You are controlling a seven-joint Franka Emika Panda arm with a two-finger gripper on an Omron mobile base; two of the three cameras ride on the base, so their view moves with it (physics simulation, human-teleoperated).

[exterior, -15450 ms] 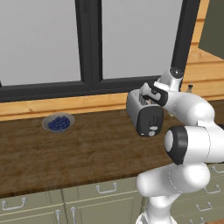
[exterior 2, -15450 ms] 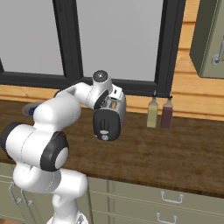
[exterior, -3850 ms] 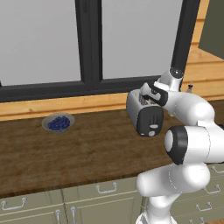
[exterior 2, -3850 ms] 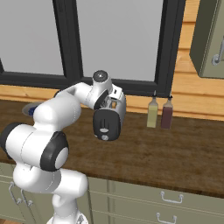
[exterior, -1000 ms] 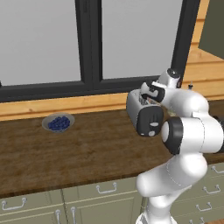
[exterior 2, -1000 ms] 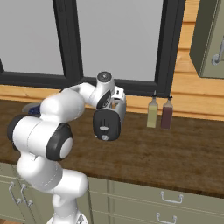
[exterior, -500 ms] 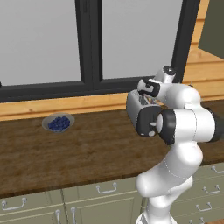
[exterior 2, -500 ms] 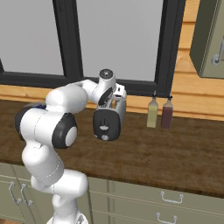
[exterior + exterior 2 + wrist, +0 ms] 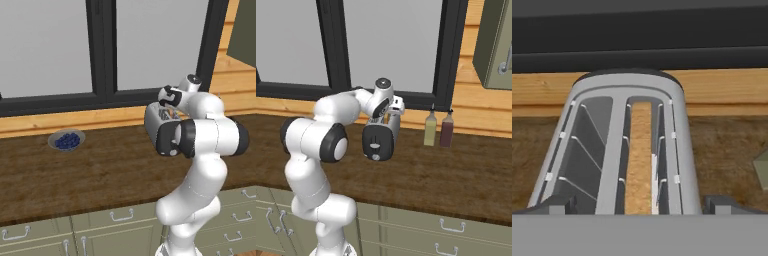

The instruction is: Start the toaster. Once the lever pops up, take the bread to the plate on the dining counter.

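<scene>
The silver-grey toaster (image 9: 151, 119) stands on the wooden counter by the window, its dark front panel (image 9: 377, 142) facing me. In the hand view I look down on the toaster (image 9: 612, 150), and the tan bread (image 9: 639, 155) sits upright in its right slot while the left slot is empty. My gripper (image 9: 639, 205) hovers open just above the toaster's top, one fingertip (image 9: 556, 204) on each side of it, holding nothing. The gripper (image 9: 167, 107) (image 9: 388, 119) is partly covered by my own arm. The plate and the dining counter are out of view.
A grey bowl of blueberries (image 9: 66, 140) sits on the counter to the left. Two bottles (image 9: 430, 129) (image 9: 446, 131) stand against the wooden sill right of the toaster. Drawers with handles (image 9: 120, 215) run below the countertop, and a wall cabinet (image 9: 498, 42) hangs at the upper right.
My arm has folded in, its elbow swinging towards the toaster, and the hand has turned above the toaster's top. The toaster, bowl and bottles have stayed put.
</scene>
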